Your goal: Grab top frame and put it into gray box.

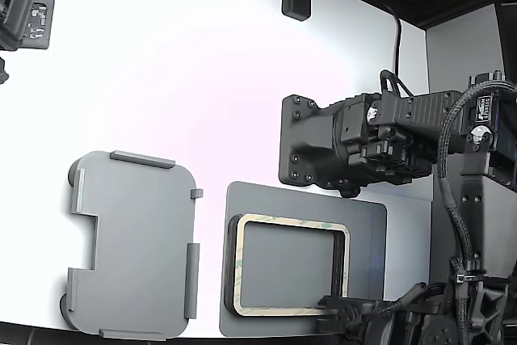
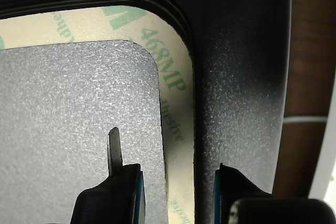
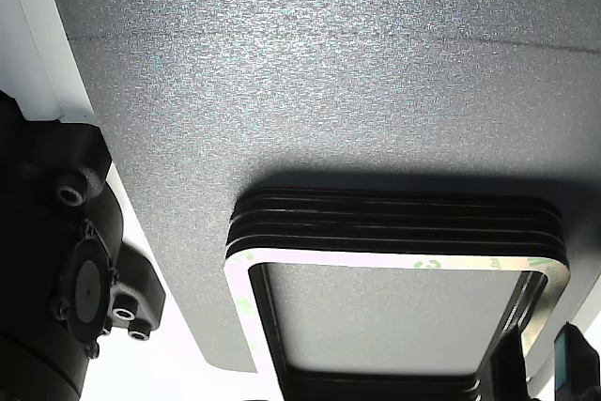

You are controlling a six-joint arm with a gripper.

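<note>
Top frame (image 2: 176, 108) is straddled at one side strip by the gripper (image 2: 178, 192): in the wrist view one fingertip (image 2: 122, 182) stands over the dark mat inside the hollow centre, and the other fingertip (image 2: 231, 187) stands over the shadowed mat outside the strip. The jaws are spread, with clear space either side of the strip, and they pinch nothing; whether the tips touch the surfaces below cannot be told. A thin metal blade sticks out from the inner fingertip over the mat.

In the exterior view the gripper (image 1: 335, 306) reaches in low from the exterior view's right, near the bottom edge, its tip at the frame's (image 1: 291, 264) lower right corner. Cables trail off behind it to the right.

The frame lies flat on top of the ribbed black stack (image 3: 394, 218), which rests on the darker gray mat (image 1: 367, 236). Green print shows on the frame's cream face.

The gray box (image 1: 133, 244) lies on the white table (image 1: 178, 78), well to the exterior view's left of the mat and apart from it.

The black base of the same arm (image 1: 355, 143) stands beyond the mat on the exterior view's right, clear of the frame.
</note>
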